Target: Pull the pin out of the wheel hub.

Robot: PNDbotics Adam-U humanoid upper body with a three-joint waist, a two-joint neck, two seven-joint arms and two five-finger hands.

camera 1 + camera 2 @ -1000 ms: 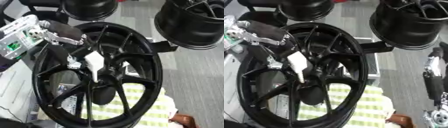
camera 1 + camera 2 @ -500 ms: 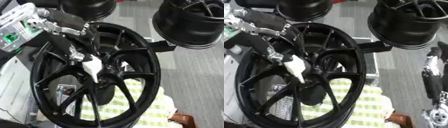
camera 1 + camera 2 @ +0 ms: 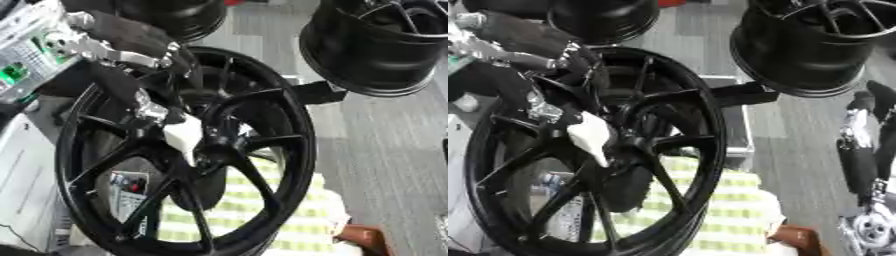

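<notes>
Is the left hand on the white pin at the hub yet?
Touching. In the left eye view, the left hand reaches down through the spokes and its fingertips meet the top of the white pin at the wheel hub, no gap showing.

Left hand (image 3: 131,45): black, padded-looking back, bright silver metal links and rods along the fingers, small silver fastener heads near the knuckles. Black fingers (image 3: 179,65), glossy, tapering to dark tips. Behind the hand, a pale grey-white forearm housing (image 3: 35,47) with ribbed slots and a green circuit patch on its side. Lower down, a silver jointed piece (image 3: 149,110) of bolts and brackets. Right arm (image 3: 859,145): mostly black, slender, with a white panel along its upper part and a silver round joint (image 3: 877,227) near the bottom corner. Too blurred for markings.
</notes>
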